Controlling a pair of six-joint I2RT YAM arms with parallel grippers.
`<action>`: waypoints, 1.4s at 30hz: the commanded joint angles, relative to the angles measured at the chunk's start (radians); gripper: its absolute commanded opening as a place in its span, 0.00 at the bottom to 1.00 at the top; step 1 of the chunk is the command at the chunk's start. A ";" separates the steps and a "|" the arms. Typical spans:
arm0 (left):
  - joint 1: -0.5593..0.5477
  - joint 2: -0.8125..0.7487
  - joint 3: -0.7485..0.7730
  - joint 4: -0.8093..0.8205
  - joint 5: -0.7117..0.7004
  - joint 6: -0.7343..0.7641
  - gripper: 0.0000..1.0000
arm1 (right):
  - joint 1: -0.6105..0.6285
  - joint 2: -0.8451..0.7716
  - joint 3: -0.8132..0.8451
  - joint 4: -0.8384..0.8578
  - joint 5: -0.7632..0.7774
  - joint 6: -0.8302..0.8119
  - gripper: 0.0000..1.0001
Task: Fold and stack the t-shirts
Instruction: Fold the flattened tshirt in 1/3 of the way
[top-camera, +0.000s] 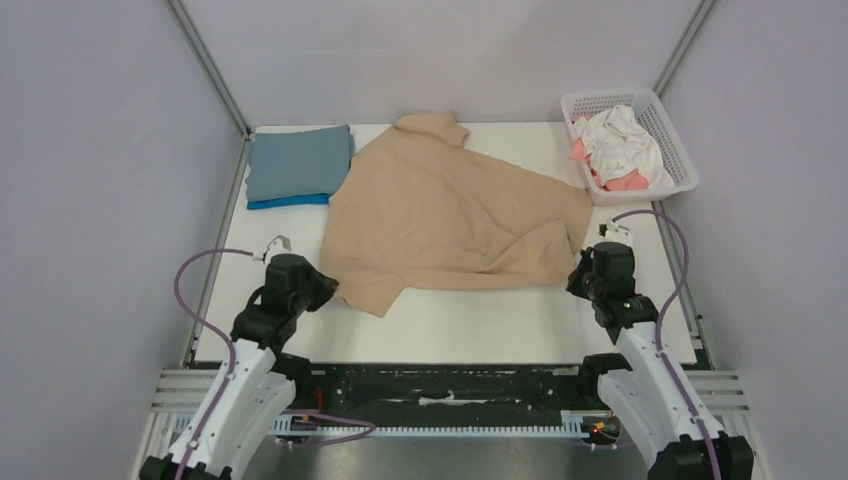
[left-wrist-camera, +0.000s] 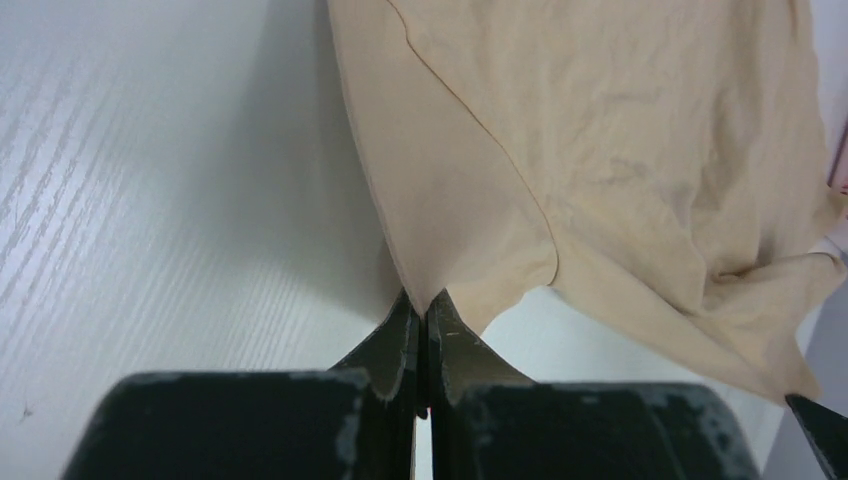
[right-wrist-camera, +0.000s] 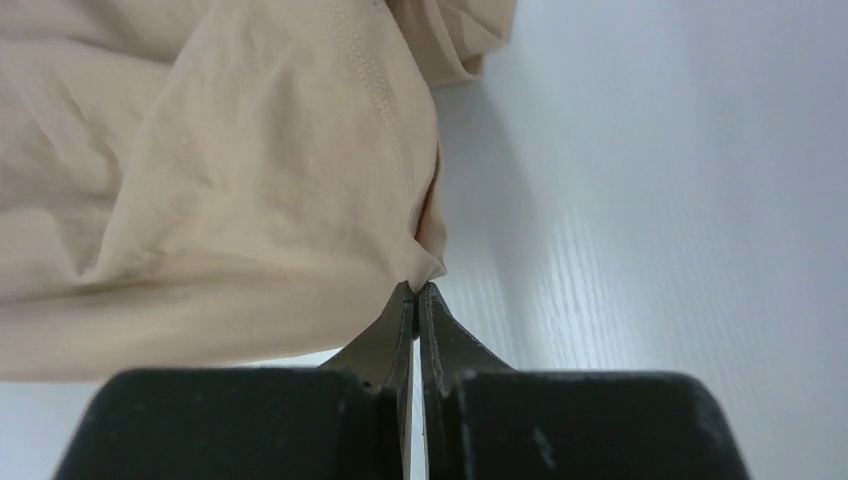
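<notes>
Nearest, the left gripper (left-wrist-camera: 425, 308), jaws pressed together, pinches the near-left edge of the tan-beige t-shirt (top-camera: 450, 205). The right gripper (right-wrist-camera: 417, 292), likewise clamped tight, nips its near-right corner. The shirt lies spread on the table (top-camera: 470, 325) between and beyond both claws. Beyond the left claw, a folded grey-blue t-shirt (top-camera: 297, 160) rests atop a bright blue t-shirt (top-camera: 290, 202). Beyond the right claw, a basket (top-camera: 672, 130) holds the white t-shirt (top-camera: 618, 138) and the coral-pink t-shirt (top-camera: 626, 182).

Prob. robotics lab, plain wall panels (top-camera: 100, 150), alu posts (top-camera: 210, 65), white table (top-camera: 480, 325)
</notes>
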 joint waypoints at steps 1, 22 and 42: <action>0.003 -0.155 0.045 -0.217 0.108 -0.046 0.02 | -0.005 -0.114 0.079 -0.320 0.067 -0.051 0.00; -0.006 -0.546 -0.008 -0.347 0.227 -0.179 0.02 | 0.000 -0.255 0.105 -0.746 -0.176 0.055 0.00; -0.006 0.291 0.175 0.250 0.197 -0.175 0.02 | -0.010 0.059 0.184 -0.199 0.022 0.072 0.00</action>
